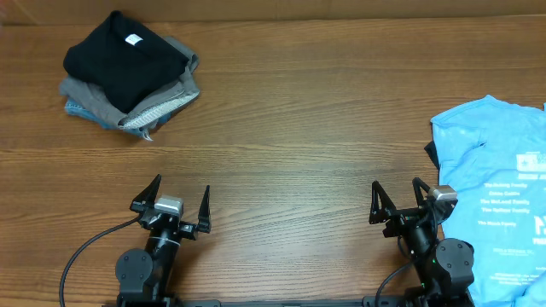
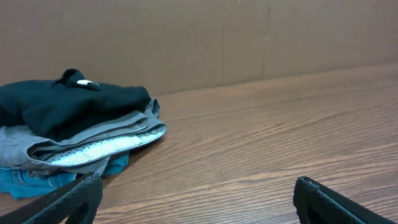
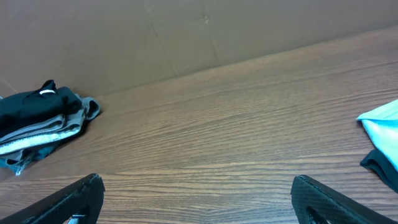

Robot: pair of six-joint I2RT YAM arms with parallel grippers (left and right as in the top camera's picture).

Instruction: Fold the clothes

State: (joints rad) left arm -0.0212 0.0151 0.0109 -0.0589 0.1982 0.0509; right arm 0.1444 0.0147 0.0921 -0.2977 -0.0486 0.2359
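Overhead, the light blue T-shirt (image 1: 486, 136) lies rumpled at the right edge of the table (image 1: 299, 128), white print facing up, partly out of frame. A dark navy garment (image 1: 432, 155) peeks from under its left side. Its long axis runs near-to-far, with the print lines crosswise. A stack of folded clothes (image 1: 128, 72) sits far left. Both the left gripper (image 1: 181, 194) and the right gripper (image 1: 397, 192) stand spread wide, holding nothing.

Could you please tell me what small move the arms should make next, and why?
Probably the right gripper, open and empty, should reach right to the light blue T-shirt, which lies unfolded beside it; the stack at far left already looks folded.
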